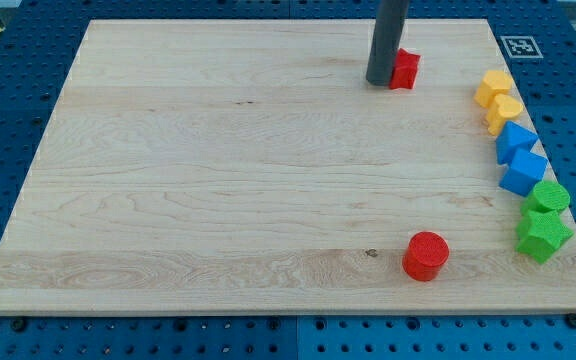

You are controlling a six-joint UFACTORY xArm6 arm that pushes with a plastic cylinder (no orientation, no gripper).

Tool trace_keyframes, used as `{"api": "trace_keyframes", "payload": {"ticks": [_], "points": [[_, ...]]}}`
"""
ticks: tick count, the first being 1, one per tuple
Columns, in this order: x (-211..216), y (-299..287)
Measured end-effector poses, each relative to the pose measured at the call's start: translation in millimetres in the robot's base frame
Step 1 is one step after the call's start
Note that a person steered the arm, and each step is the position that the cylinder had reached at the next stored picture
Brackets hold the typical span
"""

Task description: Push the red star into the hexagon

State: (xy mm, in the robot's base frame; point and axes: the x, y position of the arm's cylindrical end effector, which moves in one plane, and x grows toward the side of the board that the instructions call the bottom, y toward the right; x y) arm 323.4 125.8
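Observation:
The red star (406,68) lies near the view's top, right of centre, partly hidden behind my rod. My tip (380,82) rests on the board against the star's left side. Two yellow blocks stand at the right edge: the upper one (493,87) looks like a hexagon, while the shape of the lower one (505,112) is unclear. The star is about a block's width or more to the left of the upper yellow block and slightly above it.
Down the right edge of the wooden board (218,180) stand two blue blocks (516,140) (523,173) and two green blocks (547,197) (542,236). A red cylinder (426,255) sits near the bottom, right of centre.

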Motion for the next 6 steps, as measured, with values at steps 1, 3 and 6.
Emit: {"api": "trace_keyframes", "payload": {"ticks": [1, 3, 6], "points": [[30, 19], [-23, 20], [-72, -5]]}}
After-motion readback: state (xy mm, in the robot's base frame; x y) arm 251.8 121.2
